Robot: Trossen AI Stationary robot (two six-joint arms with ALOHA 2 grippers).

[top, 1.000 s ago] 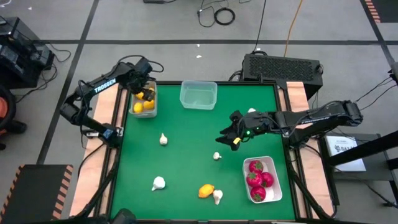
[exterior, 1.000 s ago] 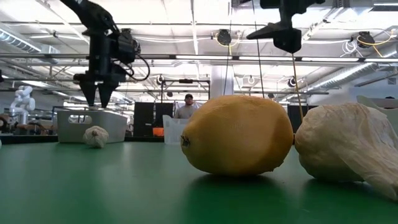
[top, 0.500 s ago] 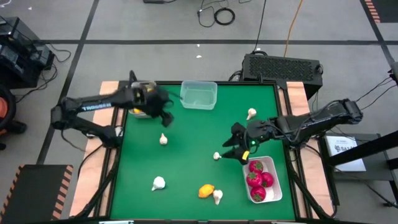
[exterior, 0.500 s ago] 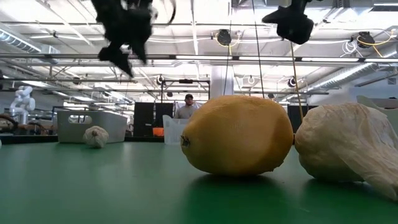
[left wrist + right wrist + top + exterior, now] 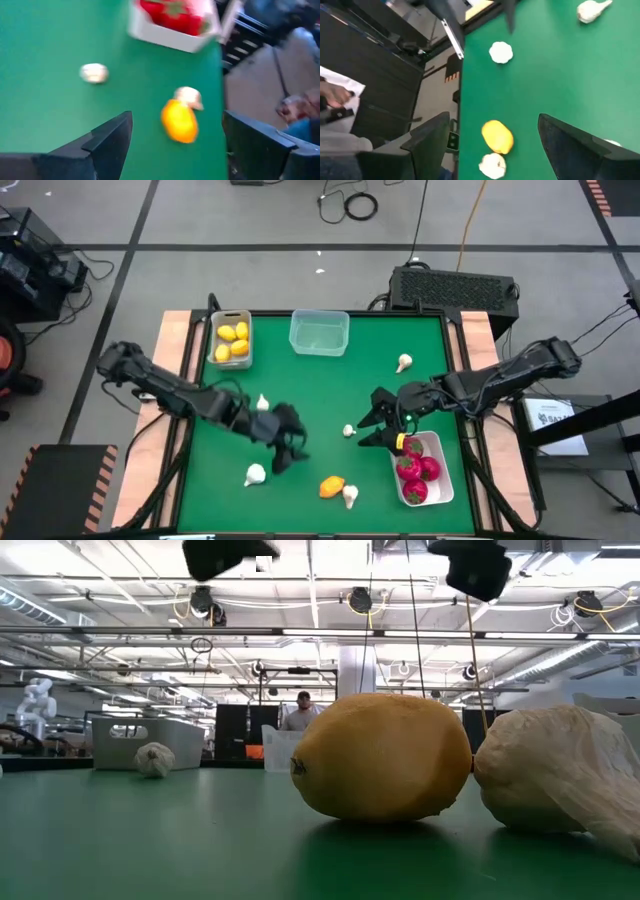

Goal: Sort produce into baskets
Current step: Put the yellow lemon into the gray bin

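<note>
One lemon [image 5: 332, 486] lies loose on the green table [image 5: 310, 395] beside a garlic bulb [image 5: 350, 496]. Left gripper [image 5: 290, 452] hovers near, spread wide, empty, likely to collect it. Right gripper [image 5: 378, 423], also spread, hangs beside the white tray [image 5: 437, 475] of red fruits.

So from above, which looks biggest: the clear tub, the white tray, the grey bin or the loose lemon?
1. White tray.
2. Clear tub.
3. Grey bin, narrower.
4. Lemon, far the smallest.
</note>
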